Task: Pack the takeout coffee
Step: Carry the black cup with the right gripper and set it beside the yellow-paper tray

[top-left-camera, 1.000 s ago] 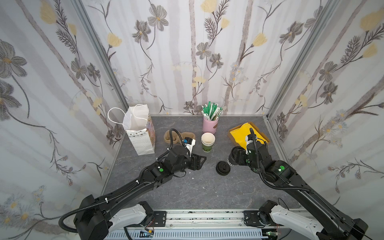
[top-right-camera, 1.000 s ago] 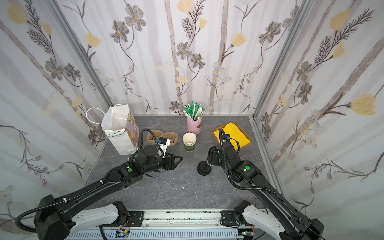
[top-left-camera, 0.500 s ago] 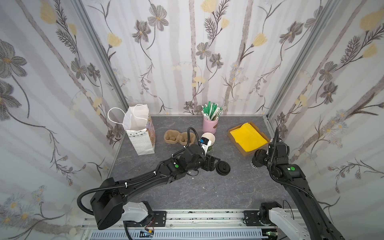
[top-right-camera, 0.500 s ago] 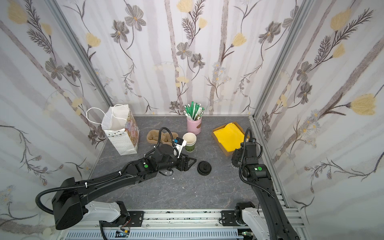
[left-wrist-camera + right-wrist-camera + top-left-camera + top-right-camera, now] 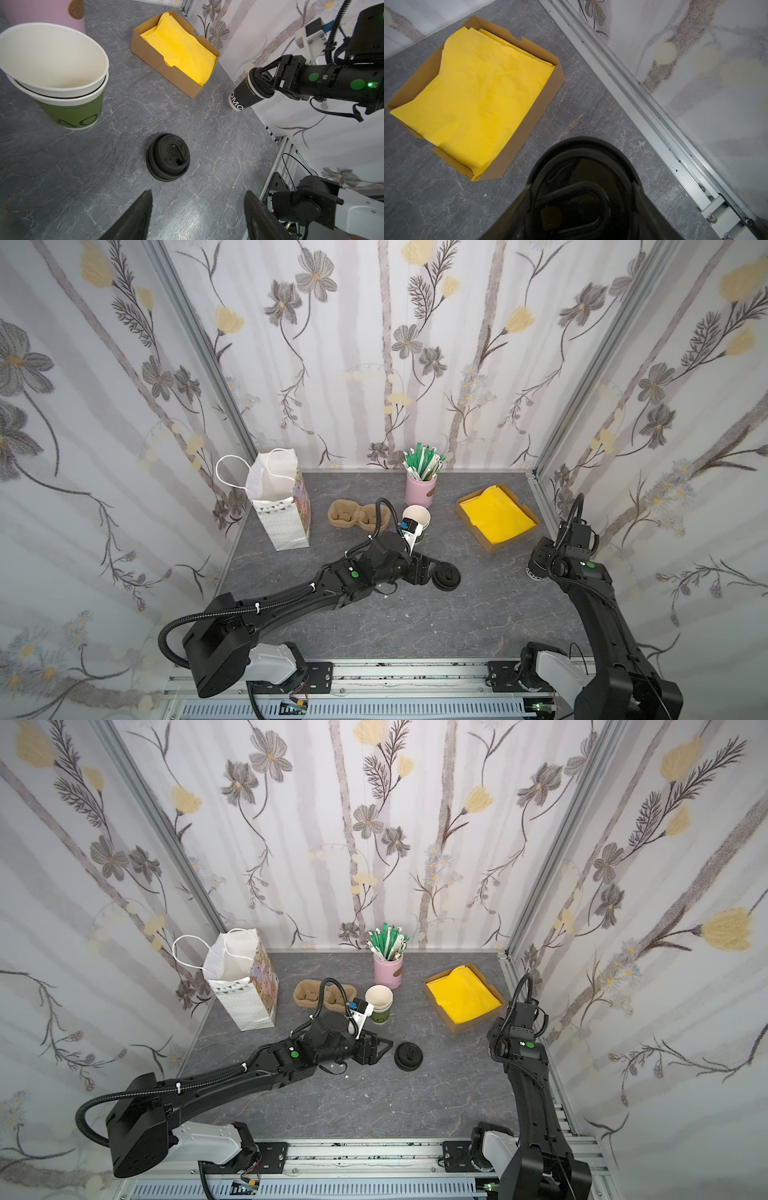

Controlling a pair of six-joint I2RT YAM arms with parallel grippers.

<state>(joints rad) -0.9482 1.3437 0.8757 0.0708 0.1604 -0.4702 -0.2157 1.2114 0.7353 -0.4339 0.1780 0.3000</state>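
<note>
- The white handled bag (image 5: 282,506) stands open, well apart from both tools. It is the likely destination and is not yet reached.
- The left gripper (image 5: 198,195) has its jaws apart and holds nothing. Its arm stretches low over the table, with the loose black lids (image 5: 168,157) just ahead of its fingertips.
- The right gripper (image 5: 262,83) is clamped on the lid end of the takeout coffee (image 5: 244,95), which tilts, apparently clear of the table. Its arm rises steeply, with the wrist folded forward.
- Step in hand, as judged: transport. The next move calls for righting the cup and crossing past the left arm to the bag.
</note>
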